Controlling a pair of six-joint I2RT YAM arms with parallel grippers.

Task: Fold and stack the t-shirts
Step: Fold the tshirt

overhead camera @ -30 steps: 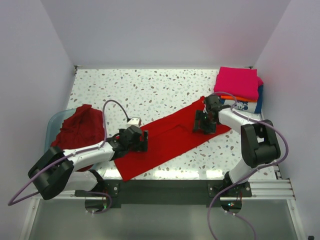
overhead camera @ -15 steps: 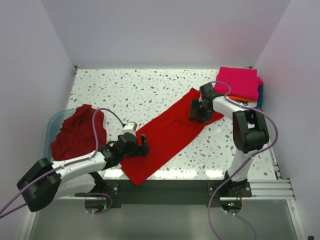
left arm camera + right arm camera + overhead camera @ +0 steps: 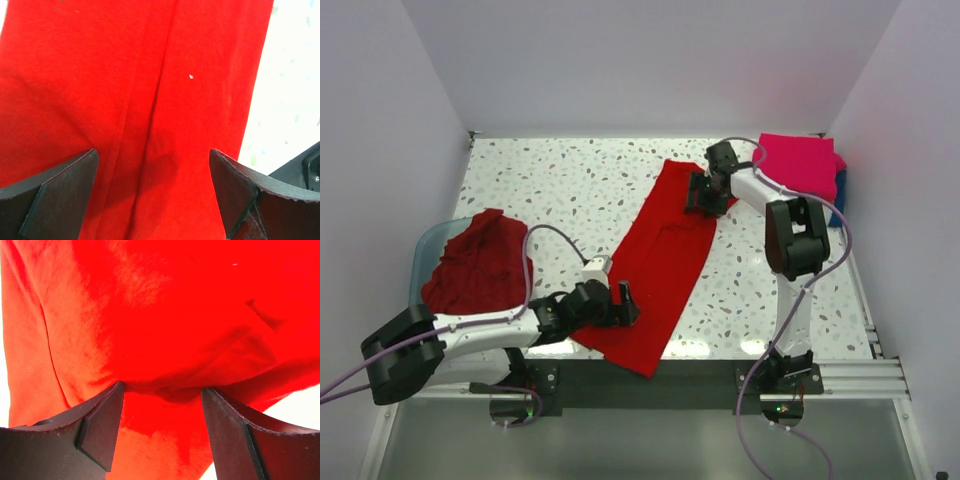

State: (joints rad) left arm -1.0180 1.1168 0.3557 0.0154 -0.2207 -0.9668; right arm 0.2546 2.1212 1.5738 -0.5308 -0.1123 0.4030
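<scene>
Sitting at opposite ends of the red shirt [image 3: 665,260] on the worktop [image 3: 570,180], my left claw [image 3: 620,305] and right claw [image 3: 700,195] both stand released; only the overhead view shows the folded stack [image 3: 798,165] and tub [image 3: 425,245].

A: Does your right gripper [image 3: 162,390] pinch the red shirt [image 3: 165,315]?
B: No, it's part open. Cloth bunches between my fingers [image 3: 100,425], and its edges run out of view. Beyond that gripper, a pink shirt [image 3: 800,165] covers most of the shirts under it.

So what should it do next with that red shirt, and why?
Probably close the left gripper, open over the near end of the red shirt, and fold that end toward the right gripper: the shirt lies as one long strip.
</scene>
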